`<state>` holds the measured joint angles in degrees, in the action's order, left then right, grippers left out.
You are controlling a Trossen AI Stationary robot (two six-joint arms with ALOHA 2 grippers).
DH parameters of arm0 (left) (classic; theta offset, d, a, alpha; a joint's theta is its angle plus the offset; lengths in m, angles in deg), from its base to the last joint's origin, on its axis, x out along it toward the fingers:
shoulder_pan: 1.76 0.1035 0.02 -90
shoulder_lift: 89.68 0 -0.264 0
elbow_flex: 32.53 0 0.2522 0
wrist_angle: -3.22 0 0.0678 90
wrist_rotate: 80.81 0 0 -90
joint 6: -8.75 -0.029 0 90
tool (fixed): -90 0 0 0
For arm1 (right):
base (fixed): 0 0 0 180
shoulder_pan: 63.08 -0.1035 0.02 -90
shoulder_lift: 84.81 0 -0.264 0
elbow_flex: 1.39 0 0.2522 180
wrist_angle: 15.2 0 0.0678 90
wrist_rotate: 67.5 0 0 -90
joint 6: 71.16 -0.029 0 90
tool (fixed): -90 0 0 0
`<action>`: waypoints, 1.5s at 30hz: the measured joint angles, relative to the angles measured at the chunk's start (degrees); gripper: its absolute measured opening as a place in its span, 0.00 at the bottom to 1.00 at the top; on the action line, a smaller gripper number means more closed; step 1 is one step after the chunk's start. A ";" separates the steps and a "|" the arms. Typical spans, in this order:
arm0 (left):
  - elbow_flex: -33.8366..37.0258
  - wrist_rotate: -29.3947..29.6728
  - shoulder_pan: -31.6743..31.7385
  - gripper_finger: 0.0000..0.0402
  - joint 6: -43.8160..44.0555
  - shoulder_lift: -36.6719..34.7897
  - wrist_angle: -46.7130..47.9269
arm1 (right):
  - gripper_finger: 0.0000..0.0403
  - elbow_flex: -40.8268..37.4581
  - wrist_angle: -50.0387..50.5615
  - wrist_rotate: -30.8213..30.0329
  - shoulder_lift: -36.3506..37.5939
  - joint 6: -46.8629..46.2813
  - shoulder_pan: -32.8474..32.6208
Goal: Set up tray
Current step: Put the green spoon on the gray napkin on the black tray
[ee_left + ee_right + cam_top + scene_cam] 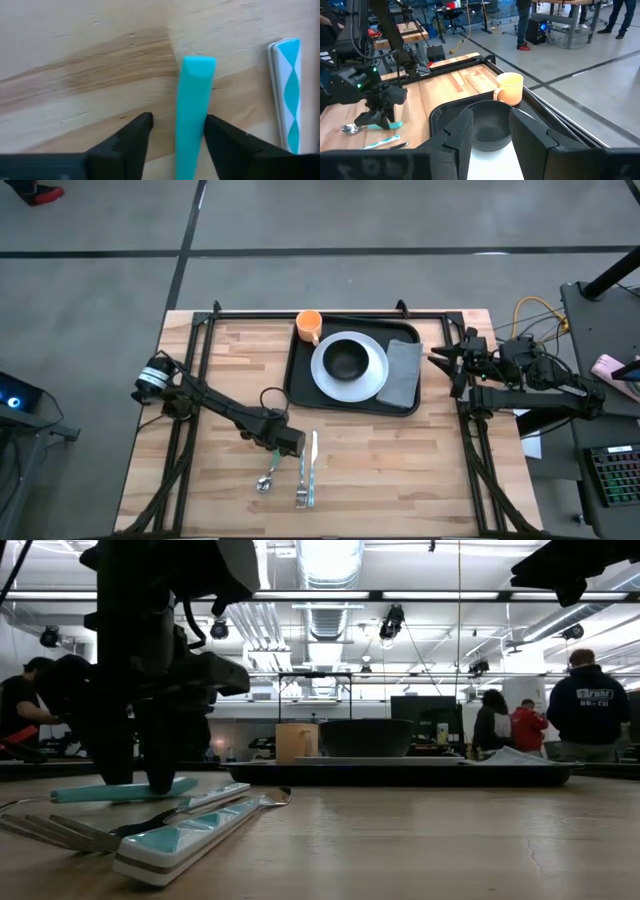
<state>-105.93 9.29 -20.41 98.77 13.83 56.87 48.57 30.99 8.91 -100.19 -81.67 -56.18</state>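
The black tray [300, 385] sits at the table's far middle and carries a white plate [372, 380] with a black bowl [347, 360], an orange cup [309, 326] and a grey napkin [403, 370]. A spoon [268, 476] with a teal handle [192, 110] lies flat on the wood near the front. My left gripper [276, 452] is open and lowered over that handle, one finger on each side [176, 127]. My right gripper [490, 131] is open and waits at the table's right edge [448, 360], looking across the tray. My left gripper comes from above, pointing down, with its fingers across the spoon's teal handle near its free end [196, 75]. One finger [215, 132] stands right against the handle's side; the other [142, 130] is a gap away. I cannot tell whether either touches. The spoon lies flat.
A fork [303, 490] and a knife [313, 448] with white-and-teal handles [287, 95] lie just right of the spoon. Bare wood stretches across the table's near right and left. People stand in the room beyond the table's far edge.
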 joint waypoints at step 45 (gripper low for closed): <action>-40.42 4.85 24.23 0.13 -46.60 4.48 -4.92 | 0.18 0.15 0.39 -4.31 0.00 -6.24 -0.01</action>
<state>-146.35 14.14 3.82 52.17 18.31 51.95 48.73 31.38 4.61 -100.19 -87.91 -56.19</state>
